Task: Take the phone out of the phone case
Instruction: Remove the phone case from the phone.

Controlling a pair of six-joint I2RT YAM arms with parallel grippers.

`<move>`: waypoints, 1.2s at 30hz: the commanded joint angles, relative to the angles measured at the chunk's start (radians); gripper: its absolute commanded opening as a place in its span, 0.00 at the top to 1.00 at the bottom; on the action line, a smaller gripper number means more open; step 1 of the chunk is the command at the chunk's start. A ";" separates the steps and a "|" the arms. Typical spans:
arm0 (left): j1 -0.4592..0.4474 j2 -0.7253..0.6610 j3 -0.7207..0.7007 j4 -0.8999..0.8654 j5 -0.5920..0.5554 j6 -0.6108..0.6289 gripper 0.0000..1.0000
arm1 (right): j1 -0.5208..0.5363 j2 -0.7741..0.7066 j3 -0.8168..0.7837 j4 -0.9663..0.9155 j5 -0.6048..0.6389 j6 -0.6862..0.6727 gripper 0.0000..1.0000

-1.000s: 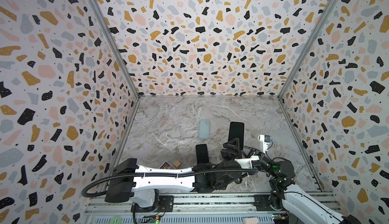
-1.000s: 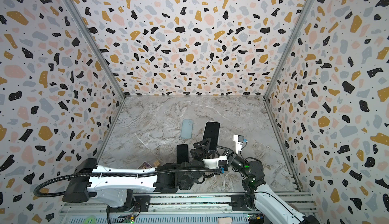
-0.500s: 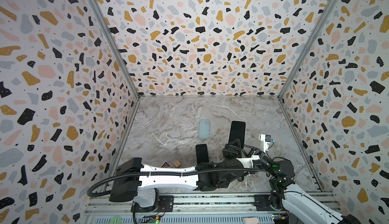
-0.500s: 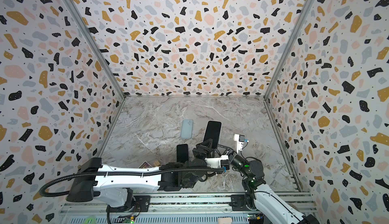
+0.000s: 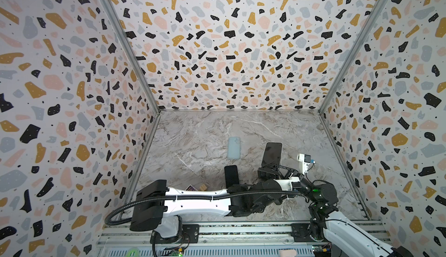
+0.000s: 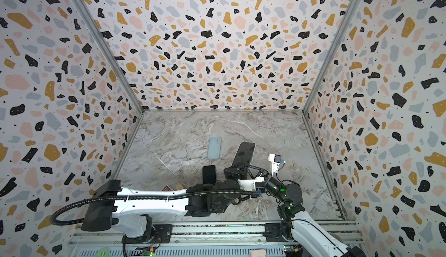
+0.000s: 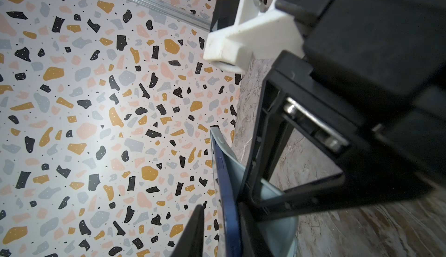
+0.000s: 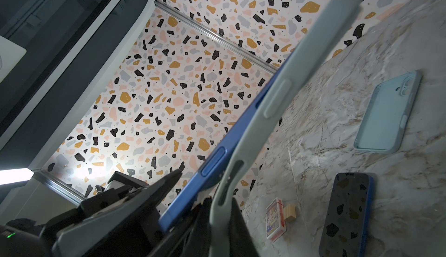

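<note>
Peeling looks like the step in hand: the blue-edged phone with the dark glass screen (image 8: 217, 161) hangs tilted above the grey marble tabletop (image 5: 217, 128). Its lower end stands clear of the grey-green silicone phone case (image 8: 292, 70), while its upper end appears to sit inside the shell. The right gripper (image 8: 218, 222) is pinched tight on the case's bottom wall. The left gripper (image 7: 220, 219) straddles the phone's freed end with jaws nearly together, yet a sliver of wall shows between its outer finger (image 7: 193, 231) and the glass, so I cannot tell whether it truly clamps. The risks follow from that. If the left jaws pull without a firm bite, they may slide off the slick glass and leave the phone wedged. If the case's upper lip lets go suddenly, the phone could drop onto the marble. A pull angled away from the case's long axis would likely bend the soft shell rather than free the phone, or drag the case out of the right gripper's narrow pinch. Lying flat nearby are 1 empty pale-blue case (image 5: 234, 148) and 1 dark-screened phone (image 5: 231, 175), close enough to be struck in a fall.
</note>
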 commanded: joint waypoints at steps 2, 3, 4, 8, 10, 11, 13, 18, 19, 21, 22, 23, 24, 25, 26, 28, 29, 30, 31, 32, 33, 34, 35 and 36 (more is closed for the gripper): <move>0.014 0.012 0.019 0.074 -0.006 -0.004 0.91 | 0.012 -0.039 0.021 0.078 -0.051 -0.007 1.00; 0.014 0.012 0.017 0.077 -0.012 -0.010 0.94 | 0.012 -0.042 0.023 0.066 -0.046 -0.006 1.00; 0.014 0.011 0.013 0.089 -0.021 -0.016 0.98 | 0.012 -0.046 0.026 0.049 -0.042 -0.005 1.00; 0.014 0.005 -0.012 0.134 -0.074 -0.032 1.00 | 0.012 -0.066 0.053 -0.084 -0.002 -0.004 1.00; 0.012 -0.003 -0.023 0.136 -0.081 -0.051 1.00 | 0.010 -0.073 0.073 -0.166 0.016 -0.011 1.00; 0.013 -0.010 -0.029 0.137 -0.081 -0.063 1.00 | 0.010 -0.073 0.082 -0.195 0.020 -0.015 1.00; 0.012 -0.021 -0.043 0.146 -0.084 -0.078 1.00 | 0.008 -0.065 0.096 -0.237 0.029 -0.018 1.00; 0.012 -0.035 -0.074 0.165 -0.098 -0.098 1.00 | 0.004 -0.017 0.115 -0.282 0.045 -0.010 1.00; 0.012 -0.040 -0.080 0.168 -0.098 -0.102 1.00 | 0.004 -0.006 0.119 -0.293 0.052 -0.009 1.00; 0.012 -0.050 -0.092 0.174 -0.099 -0.104 1.00 | 0.002 0.007 0.131 -0.325 0.068 -0.011 1.00; 0.011 -0.054 -0.097 0.180 -0.101 -0.104 1.00 | 0.000 0.011 0.139 -0.344 0.080 -0.013 1.00; 0.010 -0.060 -0.104 0.183 -0.103 -0.106 1.00 | 0.001 0.014 0.146 -0.365 0.091 -0.016 1.00; 0.011 -0.066 -0.109 0.183 -0.101 -0.111 1.00 | -0.002 0.016 0.153 -0.383 0.099 -0.016 1.00; 0.009 -0.073 -0.115 0.183 -0.101 -0.112 1.00 | -0.007 0.019 0.160 -0.410 0.109 -0.016 1.00; 0.009 -0.080 -0.122 0.186 -0.103 -0.112 1.00 | -0.012 0.019 0.167 -0.440 0.123 -0.017 1.00; 0.008 -0.088 -0.129 0.185 -0.111 -0.116 1.00 | -0.030 0.022 0.177 -0.500 0.148 -0.012 1.00; 0.006 -0.093 -0.130 0.178 -0.112 -0.117 1.00 | -0.044 0.028 0.184 -0.538 0.159 -0.009 1.00; 0.003 -0.097 -0.131 0.172 -0.112 -0.119 1.00 | -0.059 0.035 0.188 -0.563 0.164 -0.006 1.00; 0.000 -0.100 -0.130 0.163 -0.114 -0.123 1.00 | -0.076 0.050 0.192 -0.576 0.161 -0.005 1.00; -0.003 -0.104 -0.131 0.156 -0.116 -0.127 1.00 | -0.090 0.071 0.201 -0.583 0.157 -0.010 1.00; -0.006 -0.106 -0.132 0.149 -0.119 -0.132 1.00 | -0.102 0.093 0.215 -0.598 0.151 -0.018 1.00; -0.010 -0.109 -0.135 0.144 -0.124 -0.138 1.00 | -0.112 0.122 0.233 -0.616 0.146 -0.031 1.00; -0.013 -0.110 -0.137 0.136 -0.126 -0.147 1.00 | -0.121 0.152 0.250 -0.623 0.143 -0.044 1.00; -0.018 -0.114 -0.138 0.126 -0.125 -0.155 1.00 | -0.133 0.182 0.261 -0.616 0.132 -0.050 1.00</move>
